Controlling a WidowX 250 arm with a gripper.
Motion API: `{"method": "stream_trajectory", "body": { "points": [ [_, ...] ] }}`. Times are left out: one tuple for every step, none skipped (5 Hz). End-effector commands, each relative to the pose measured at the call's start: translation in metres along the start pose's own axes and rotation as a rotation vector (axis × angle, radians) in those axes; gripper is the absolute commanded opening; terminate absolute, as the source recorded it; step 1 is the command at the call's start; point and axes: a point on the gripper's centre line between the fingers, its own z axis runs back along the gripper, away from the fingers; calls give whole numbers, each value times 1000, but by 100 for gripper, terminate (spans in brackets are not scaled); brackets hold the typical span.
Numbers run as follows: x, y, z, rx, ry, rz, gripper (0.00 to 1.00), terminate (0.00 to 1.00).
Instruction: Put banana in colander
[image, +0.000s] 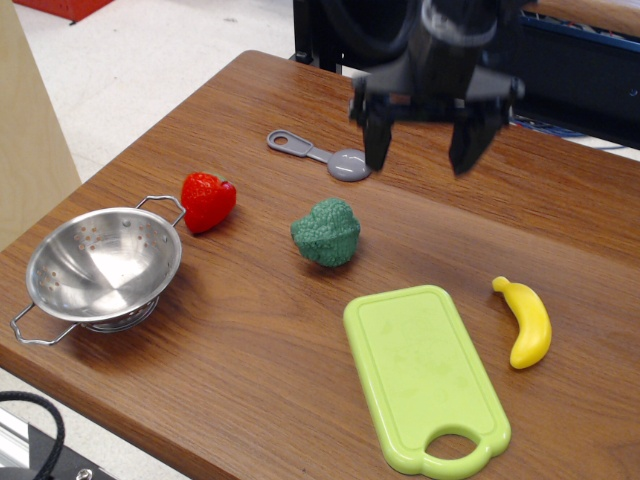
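The yellow banana (527, 323) lies on the wooden table at the right, just right of the lime-green cutting board. The shiny steel colander (102, 262) stands empty at the table's left front edge. My gripper (420, 158) hangs open and empty above the table's far middle, its two dark fingers spread wide. It is well above and to the upper left of the banana, far from the colander.
A green broccoli toy (327, 232) sits mid-table, a red strawberry (207, 200) beside the colander's far handle, a grey measuring spoon (325, 156) just left of the gripper. The cutting board (421, 377) lies at the front. The table (250, 340) ends at left and front.
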Motion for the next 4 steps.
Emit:
{"method": "stream_trajectory", "body": {
  "points": [
    [-53, -29, 13, -89, 28, -86, 100, 0],
    [-69, -46, 13, -123, 32, -78, 100, 0],
    [-73, -64, 4, -112, 36, -86, 100, 0],
    [-74, -70, -8, -109, 26, -83, 100, 0]
  ]
}}
